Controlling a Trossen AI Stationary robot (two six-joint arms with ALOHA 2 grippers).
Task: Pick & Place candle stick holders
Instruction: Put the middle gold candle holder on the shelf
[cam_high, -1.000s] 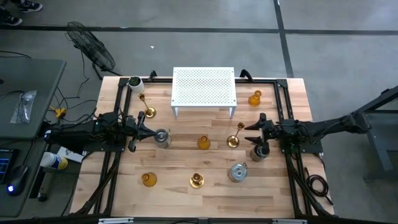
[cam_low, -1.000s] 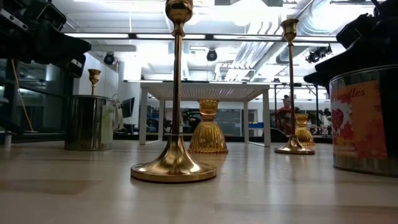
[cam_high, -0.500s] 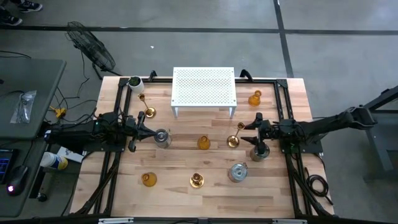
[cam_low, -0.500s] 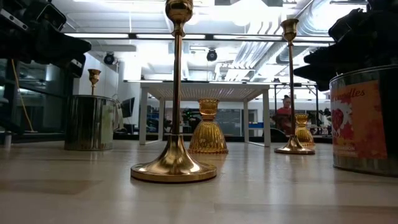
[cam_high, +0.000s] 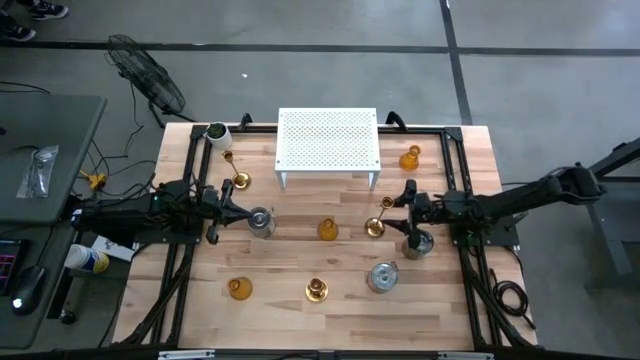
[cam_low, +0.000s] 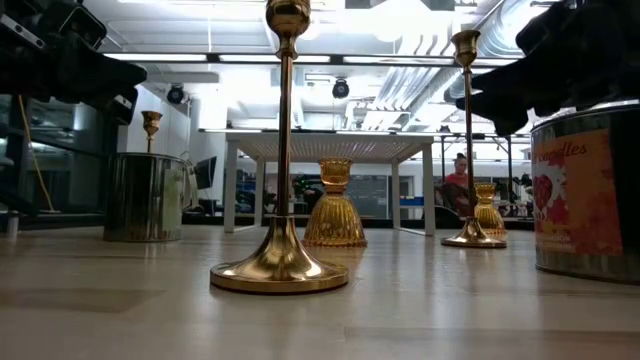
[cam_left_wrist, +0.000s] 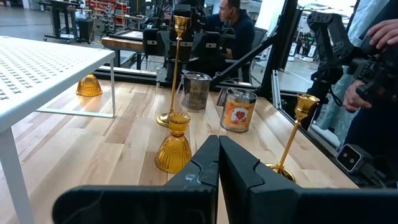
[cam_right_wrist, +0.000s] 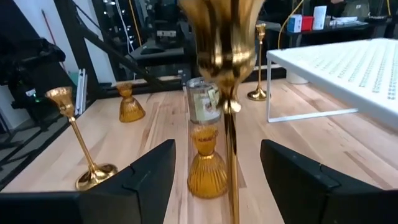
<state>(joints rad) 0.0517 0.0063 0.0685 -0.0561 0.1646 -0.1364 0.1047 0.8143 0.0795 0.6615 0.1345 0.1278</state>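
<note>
Three kinds of candle stick holders stand upright on their bases on the wooden table: gold sticks (cam_high: 377, 226) (cam_high: 317, 290) (cam_high: 238, 181), silver cups (cam_high: 261, 222) (cam_high: 417, 243) (cam_high: 383, 277) and amber glass ones (cam_high: 328, 230) (cam_high: 410, 158) (cam_high: 238, 288). My right gripper (cam_high: 400, 206) is open and level at the top of the right gold stick (cam_right_wrist: 217, 37). Its fingers (cam_right_wrist: 143, 180) stand on either side of the stick's stem (cam_right_wrist: 232, 174) and do not touch it. My left gripper (cam_high: 236, 205) waits shut at the table's left, beside a silver cup.
A white perforated rack (cam_high: 328, 140) stands at the far middle, and a white cup (cam_high: 217, 132) at the far left corner. Black frame rails (cam_high: 190, 190) run along both sides. A silver cup sits right under my right gripper. People are in the room beyond (cam_left_wrist: 367, 74).
My right gripper has gone toward the table's left edge and a little up, closing in on the top of the right gold stick. It has stayed open. No holder has moved.
</note>
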